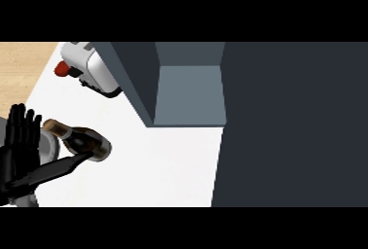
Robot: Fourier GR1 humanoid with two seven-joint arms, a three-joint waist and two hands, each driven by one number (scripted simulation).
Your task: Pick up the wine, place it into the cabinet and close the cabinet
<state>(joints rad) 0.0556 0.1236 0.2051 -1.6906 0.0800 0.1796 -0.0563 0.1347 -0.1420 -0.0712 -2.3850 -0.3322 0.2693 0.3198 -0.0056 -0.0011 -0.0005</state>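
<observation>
The wine bottle (pixel 84 141) is dark with a brown capped neck pointing up-left, and it stands tilted on the white counter (pixel 165 170) at the left. My left hand (pixel 20 146) shows at the left edge, fingers straight and pointing up. Its thumb stretches right and touches the bottle's lower side without curling round it. The cabinet (pixel 191 92) stands open up and to the right of the bottle, showing a grey-blue inside. My right hand does not show.
A wide dark panel (pixel 295 121) of the cabinet fills the right half. A white appliance (pixel 90 65) with a red knob stands at the back left. A grey rounded object (pixel 47 146) lies behind the left hand. Wood floor shows beyond the counter's left edge.
</observation>
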